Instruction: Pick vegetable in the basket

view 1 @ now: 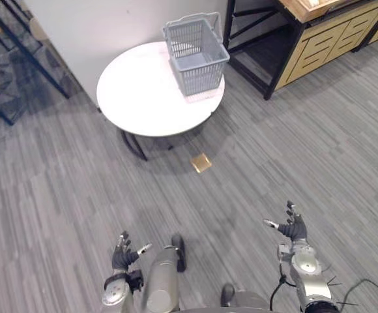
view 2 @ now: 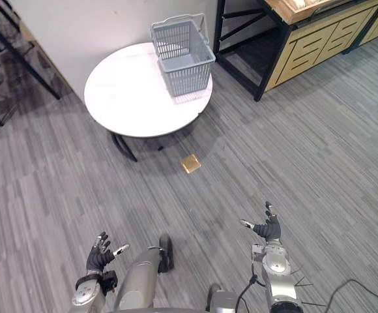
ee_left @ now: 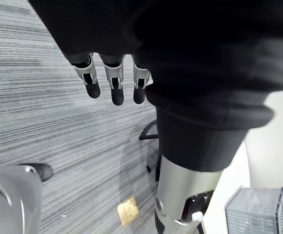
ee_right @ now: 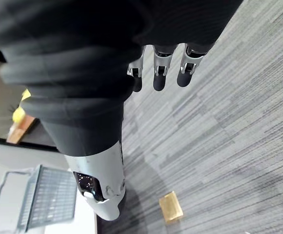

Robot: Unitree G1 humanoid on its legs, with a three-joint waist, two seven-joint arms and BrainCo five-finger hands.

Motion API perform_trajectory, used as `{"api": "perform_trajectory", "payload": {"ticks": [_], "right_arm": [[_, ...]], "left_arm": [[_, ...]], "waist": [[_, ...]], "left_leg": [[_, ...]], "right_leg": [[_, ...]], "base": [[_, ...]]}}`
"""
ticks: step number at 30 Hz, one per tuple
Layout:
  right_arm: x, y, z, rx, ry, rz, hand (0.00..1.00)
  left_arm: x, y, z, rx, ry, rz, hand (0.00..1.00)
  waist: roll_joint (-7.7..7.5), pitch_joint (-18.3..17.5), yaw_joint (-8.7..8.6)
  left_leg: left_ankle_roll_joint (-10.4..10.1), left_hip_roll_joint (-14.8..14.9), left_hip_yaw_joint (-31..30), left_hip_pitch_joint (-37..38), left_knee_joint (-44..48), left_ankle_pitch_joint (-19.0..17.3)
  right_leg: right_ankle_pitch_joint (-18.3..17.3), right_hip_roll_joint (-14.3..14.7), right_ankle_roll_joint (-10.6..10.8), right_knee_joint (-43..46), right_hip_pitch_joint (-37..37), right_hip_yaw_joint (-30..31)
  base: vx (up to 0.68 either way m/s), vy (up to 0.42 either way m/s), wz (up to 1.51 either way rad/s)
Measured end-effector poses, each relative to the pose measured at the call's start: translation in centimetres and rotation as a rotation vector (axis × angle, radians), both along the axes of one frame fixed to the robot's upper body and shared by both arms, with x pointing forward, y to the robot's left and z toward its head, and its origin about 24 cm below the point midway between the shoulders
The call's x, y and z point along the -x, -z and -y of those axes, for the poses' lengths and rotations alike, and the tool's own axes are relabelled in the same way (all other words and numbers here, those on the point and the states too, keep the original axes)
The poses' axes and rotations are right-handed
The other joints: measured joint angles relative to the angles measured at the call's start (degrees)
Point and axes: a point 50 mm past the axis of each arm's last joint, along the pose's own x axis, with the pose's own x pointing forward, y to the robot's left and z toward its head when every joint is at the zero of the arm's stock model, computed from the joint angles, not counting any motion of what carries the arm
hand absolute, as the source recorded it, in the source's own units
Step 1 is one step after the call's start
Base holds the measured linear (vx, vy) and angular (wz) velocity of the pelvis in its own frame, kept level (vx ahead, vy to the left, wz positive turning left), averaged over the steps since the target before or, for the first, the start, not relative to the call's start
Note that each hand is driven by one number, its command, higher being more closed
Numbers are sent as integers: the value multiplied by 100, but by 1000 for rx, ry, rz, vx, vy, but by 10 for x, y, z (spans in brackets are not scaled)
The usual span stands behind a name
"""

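A grey plastic basket [view 1: 195, 55] stands on the right part of a round white table [view 1: 143, 104] ahead of me, and it looks empty. I see no vegetable on the table or on the floor. My left hand [view 1: 124, 253] hangs low at the lower left, fingers straight and spread, holding nothing. My right hand [view 1: 293, 228] is at the lower right, also open with its fingers spread over the floor. Both hands are far from the table.
A small brass-coloured square plate is set in the grey floor just in front of the table. A wooden cabinet on a black frame [view 1: 313, 39] stands at the back right. Dark metal frames [view 1: 13, 59] stand at the back left by the white wall.
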Motion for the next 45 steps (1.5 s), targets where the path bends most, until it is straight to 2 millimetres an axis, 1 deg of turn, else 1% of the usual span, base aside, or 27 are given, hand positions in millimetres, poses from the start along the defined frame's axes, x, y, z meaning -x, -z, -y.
{"api": "perform_trajectory", "payload": {"ticks": [1,2,3,4,5,6,8,10,11,12,13,14,15,16,17,19,21,22,23,25,27,28,29,32,35,42,45], "right_arm": [[-1,0,-2,0,-4,0,0],[-3,0,-8,-1,-20,5,0],[-4,0,-10,1,-30,4,0],[-5,0,-14,1,-48,1,0],[-6,1,-20,3,-73,0,0],[-7,0,-22,4,-85,3,0],[-10,-4,-26,5,-101,25,0],[-13,-7,-26,7,-104,37,0],[-13,-7,-24,12,-103,37,0],[-13,-9,-24,15,-104,43,0],[-15,-14,-25,20,-110,69,0],[-17,-22,-22,48,-120,99,0],[-22,-27,-20,74,-131,110,0],[-32,-42,-25,98,-160,178,0],[-36,-55,-30,120,-181,230,0],[-40,-72,-42,191,-240,307,0],[-43,-85,-53,263,-289,364,0],[-44,-89,-55,283,-299,385,0],[-47,-97,-60,333,-327,428,0],[-54,-107,-67,399,-374,470,0],[-58,-113,-73,448,-412,495,0],[-60,-116,-76,478,-434,509,0],[-63,-120,-76,513,-452,521,0],[-66,-124,-86,568,-494,540,0],[-81,-138,-103,620,-545,603,0],[-129,-154,-113,759,-577,571,0],[-155,-183,-105,904,-567,587,0]], "left_arm": [[2,2,2,7,-1,-13,0],[6,4,2,6,2,-26,0],[7,5,1,2,8,-33,0],[9,6,0,-5,18,-44,0],[12,8,-1,-11,15,-59,0],[13,8,-3,-16,11,-65,0],[10,8,-2,-28,28,-69,0],[10,10,-2,-29,35,-79,0],[10,12,-1,-28,37,-93,0],[9,13,-1,-26,37,-95,0],[14,14,-3,-35,37,-107,0],[14,18,2,-30,51,-124,0],[12,19,8,-15,54,-128,0],[8,18,10,-19,65,-118,0],[8,18,10,-25,71,-120,0],[11,21,11,-28,77,-137,0],[15,24,15,-30,92,-155,0],[17,25,16,-31,95,-160,0],[18,26,17,-33,105,-167,0],[18,26,20,-36,123,-170,0],[20,27,20,-40,131,-179,0],[23,28,21,-39,130,-187,0],[26,30,23,-34,134,-194,0],[30,32,20,-45,144,-218,0],[33,33,19,-65,170,-231,0],[33,32,12,-90,178,-235,0],[25,29,12,-83,163,-208,0]], "waist": [[-28,-10,9],[-63,-9,-26],[-67,-8,-51],[-53,-6,-92],[-37,-5,-142],[-19,-11,-169],[91,-34,-240],[142,-13,-352],[160,-5,-419],[150,-15,-467],[8,-86,-471],[60,-101,-479],[266,-151,-404],[311,-164,-408],[344,-174,-462],[361,-164,-470],[365,-159,-298],[363,-167,-282],[370,-171,-194],[380,-174,-131],[384,-172,-101],[421,-186,-77],[568,-207,-74],[404,-258,-3],[410,-261,6],[428,-231,187],[528,-67,308]], "left_leg": [[59,-43,142,260,131,-360],[98,-162,175,658,29,-574],[116,-216,177,853,-29,-663],[160,-278,170,1371,-208,-801],[183,-291,150,1891,-498,-827],[182,-286,109,2139,-677,-827],[180,-139,-52,2840,-1219,-825],[177,-8,-152,3092,-1302,-824],[141,96,-254,3283,-1296,-843],[-74,160,-349,3445,-1294,-906],[-479,111,-453,3645,-1282,-1071],[-765,186,-702,3878,-1252,-1250],[-783,359,-746,3868,-1192,-1236],[-1006,477,-870,3718,-943,-983],[-1061,512,-988,3612,-660,-771],[-1182,639,-1108,3131,680,57],[-1153,1014,-905,2427,2278,-233],[-1136,1064,-836,2295,2401,-309],[-977,1125,-683,1986,2357,-412],[-812,1088,-604,1533,1781,-513],[-801,1002,-577,1363,797,-520],[-949,905,-661,1415,-96,-365],[-1010,882,-688,1491,-800,189],[-845,582,-625,1829,-1360,308],[-727,312,-598,1974,-1978,603],[-643,92,-715,1822,-2771,1066],[-610,76,-784,1630,-2789,1119]], "right_leg": [[23,-147,306,1060,-277,187],[456,-311,990,2527,-804,356],[537,-364,1138,3207,-1040,375],[424,-468,898,4344,-1475,274],[227,-486,499,4873,-1817,62],[147,-470,353,4938,-2015,-93],[-120,-243,-30,4352,-2790,-597],[-109,25,-57,3259,-3136,-691],[132,242,-75,2044,-3234,-621],[576,381,-71,1094,-3234,-583],[1486,455,-1,-155,-3173,-443],[2459,502,-508,-40,-3130,-333],[2348,655,-531,216,-3233,-372],[1966,669,-602,608,-3352,-436],[1715,662,-660,787,-3316,-539],[1404,718,-739,706,-2859,-678],[1387,889,-776,-44,-1842,-746],[1382,909,-783,-192,-1650,-764],[1354,935,-814,-399,-1389,-760],[1352,944,-811,-596,-1193,-734],[1345,936,-782,-691,-1099,-693],[1308,943,-702,-689,-1067,-655],[1262,1039,-619,-683,-1021,-633],[1153,750,-361,-689,-939,-535],[1174,534,-221,-772,-1022,-543],[1264,439,-150,-894,-1410,-683],[1292,421,-155,-895,-1575,-711]], "base": [[598,223,-17],[716,250,-12],[708,198,-1],[585,91,7],[582,70,4],[573,28,-1],[562,-32,12],[562,-127,40],[581,-173,59],[728,-265,66],[760,-291,72],[640,-251,34],[574,-235,24],[415,-176,11],[617,-278,45],[554,-267,34],[455,-192,14],[301,-114,7],[239,-80,-3],[310,-60,-11],[208,40,-14],[173,105,-18],[168,137,-17],[140,143,8],[91,118,13],[28,37,12],[6,6,11]]}}
